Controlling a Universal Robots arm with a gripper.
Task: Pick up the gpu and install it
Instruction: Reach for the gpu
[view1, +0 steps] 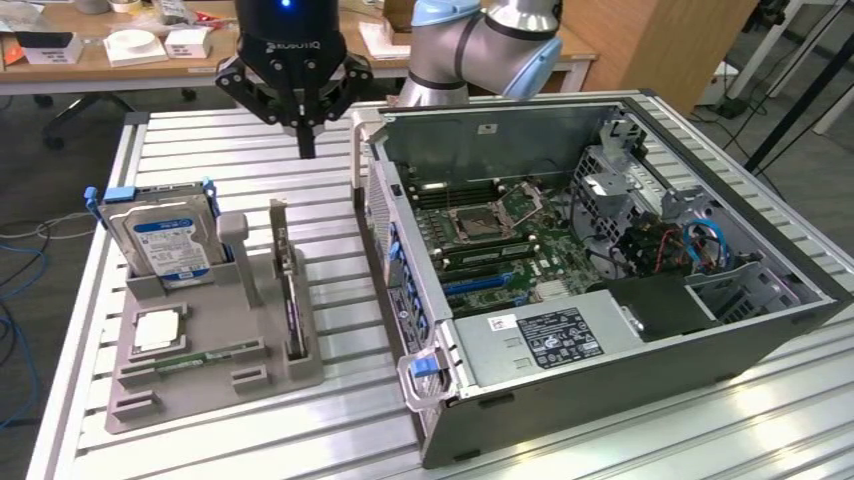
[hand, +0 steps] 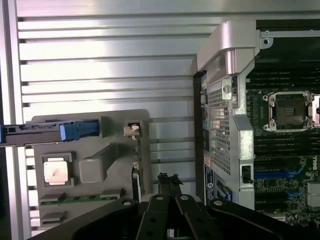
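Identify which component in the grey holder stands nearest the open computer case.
The gpu, the thin card on edge; the blue-framed hard drive stands farther off.

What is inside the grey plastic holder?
Upright in slots: a silver hard drive in a blue frame and the thin gpu card. Lying flat: a square silver processor, a narrow green memory stick. The slots hide the upright parts' lower edges.

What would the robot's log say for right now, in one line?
gripper: shut, empty, above table | gpu: upright in gray holder, untouched | case: open, gpu not installed
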